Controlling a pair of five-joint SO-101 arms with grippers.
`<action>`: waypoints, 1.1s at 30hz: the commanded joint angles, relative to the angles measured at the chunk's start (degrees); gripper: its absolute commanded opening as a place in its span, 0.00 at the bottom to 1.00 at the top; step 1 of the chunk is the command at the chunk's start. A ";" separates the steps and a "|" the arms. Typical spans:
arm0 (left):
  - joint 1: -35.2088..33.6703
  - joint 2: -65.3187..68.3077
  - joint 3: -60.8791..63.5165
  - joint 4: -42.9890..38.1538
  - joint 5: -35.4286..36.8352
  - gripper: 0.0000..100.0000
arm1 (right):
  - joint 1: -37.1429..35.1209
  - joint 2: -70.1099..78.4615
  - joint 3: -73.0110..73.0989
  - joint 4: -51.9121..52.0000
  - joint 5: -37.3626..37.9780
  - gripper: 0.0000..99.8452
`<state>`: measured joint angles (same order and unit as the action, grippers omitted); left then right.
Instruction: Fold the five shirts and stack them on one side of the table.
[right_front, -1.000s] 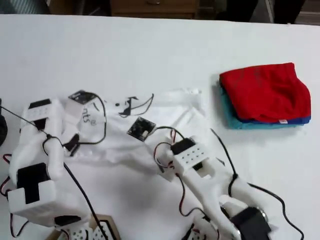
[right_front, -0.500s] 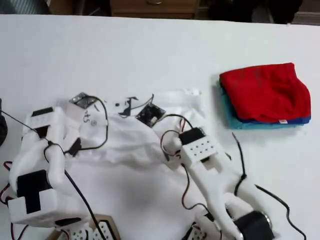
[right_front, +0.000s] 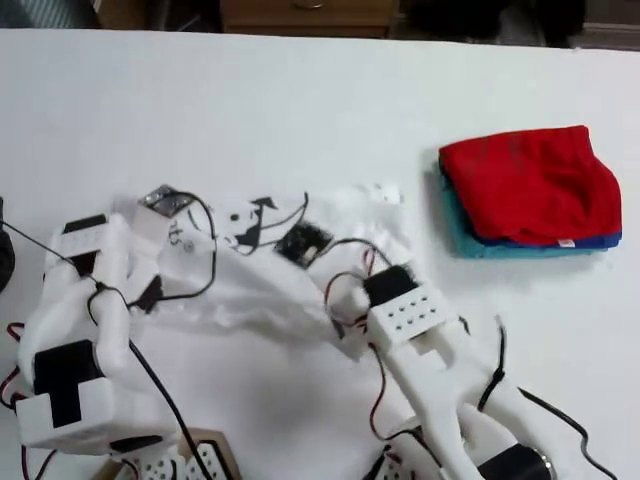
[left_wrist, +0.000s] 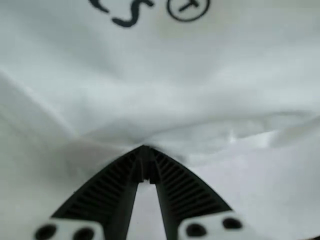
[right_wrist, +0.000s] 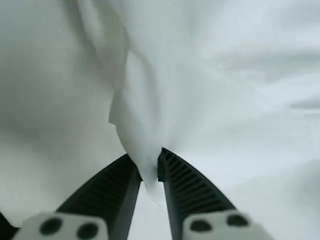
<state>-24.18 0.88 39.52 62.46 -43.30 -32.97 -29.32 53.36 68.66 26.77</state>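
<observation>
A white shirt (right_front: 270, 270) with black print lies crumpled across the middle of the table, partly folded over itself. My left gripper (left_wrist: 145, 152) sits at its left part, shut with a fold of the white cloth (left_wrist: 165, 100) pinched at its tips. My right gripper (right_wrist: 147, 160) is shut on a bunched fold of the same shirt (right_wrist: 145, 100) near its middle right. In the high view the left arm (right_front: 85, 320) and right arm (right_front: 420, 340) both lie over the shirt. A stack of folded shirts (right_front: 528, 190), red on top of blue and teal, rests at the right.
The white table (right_front: 250, 100) stretches bare behind the shirt. Wires loop over the shirt from both arms. A small wooden block (right_front: 200, 455) sits at the front edge near the left arm's base.
The right arm has carried its fold of the shirt to the right and slightly forward, pulling the cloth over. The left arm has shifted a little and then held still.
</observation>
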 joint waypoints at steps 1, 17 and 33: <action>-0.70 0.00 -0.75 -1.93 0.70 0.03 | -3.65 -2.15 -0.09 0.75 0.53 0.02; -5.98 -0.35 -19.82 18.55 0.26 0.03 | -1.19 -2.07 4.13 -3.30 2.90 0.02; -5.36 0.09 -3.91 1.41 -4.13 0.03 | -1.10 -2.07 4.13 -4.00 2.46 0.02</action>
<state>-28.31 1.58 33.01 68.70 -45.32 -34.73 -29.32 57.58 65.14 29.41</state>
